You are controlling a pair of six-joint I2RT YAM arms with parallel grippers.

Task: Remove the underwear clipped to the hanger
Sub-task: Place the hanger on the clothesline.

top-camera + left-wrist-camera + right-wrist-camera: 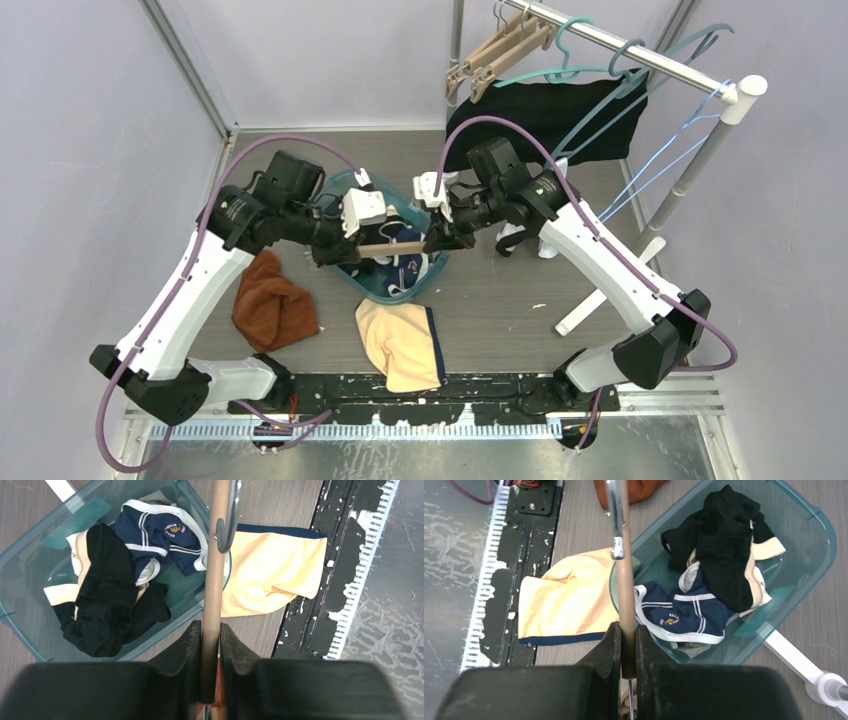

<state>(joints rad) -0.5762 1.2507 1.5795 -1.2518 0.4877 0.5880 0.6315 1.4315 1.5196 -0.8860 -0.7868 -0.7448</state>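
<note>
Hanger (385, 247): wooden bar, level, spanning both jaws, metal hook mid-bar.
Left jaws: narrow, clamped on one bar end.
Right jaws: narrow, clamped on other bar end.
Navy underwear (160, 535), white trim: lying in teal bin (30, 555) below bar, between jaws, apart from bar.
Black garment (105, 595): same bin, touching navy pair.
Yellow underwear (270, 570): flat on surface, just outside bin, base side of jaws.
Brown cloth (270, 305): on surface, outboard of left jaws.
Rail (620, 45) with spare hangers: behind right jaws.
</note>
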